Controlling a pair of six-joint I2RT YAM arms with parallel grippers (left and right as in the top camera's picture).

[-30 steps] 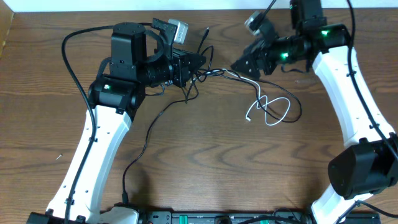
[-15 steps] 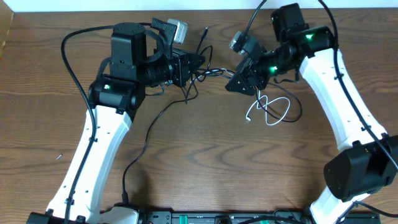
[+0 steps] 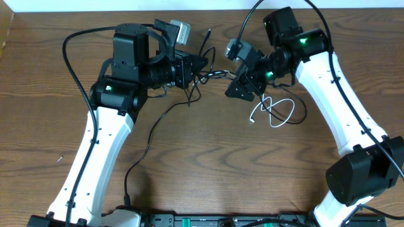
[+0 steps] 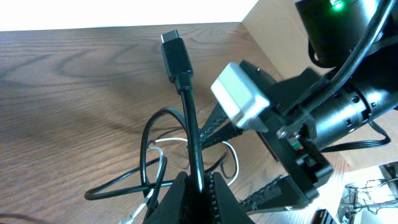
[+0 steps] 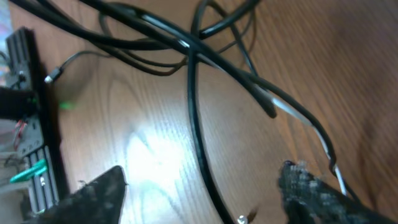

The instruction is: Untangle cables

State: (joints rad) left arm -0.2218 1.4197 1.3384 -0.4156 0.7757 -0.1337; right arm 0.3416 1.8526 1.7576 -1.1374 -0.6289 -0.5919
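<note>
The black cable [image 3: 165, 111] runs from a plug end [image 3: 209, 31] near the back edge, through a tangle at the table's back middle, and down to the front. My left gripper [image 3: 201, 65] is shut on the black cable [image 4: 186, 106] just below its plug [image 4: 171, 50]. The white cable [image 3: 278, 112] lies in loops right of centre and runs up into the tangle. My right gripper [image 3: 237, 90] is open just above the tangle, its fingers [image 5: 202, 196] spread either side of a black cable strand [image 5: 196, 130]; a white cable [image 5: 311, 127] passes close to its right finger.
The left arm's thick black wire [image 3: 72, 66] arcs over the table's left side. The table's back edge meets a white wall [image 3: 208, 5]. A black rail with green parts [image 3: 189, 221] runs along the front edge.
My right gripper has swung left and down toward the tangle, from the back right to just beside my left gripper. The left arm and the cables have hardly moved.
</note>
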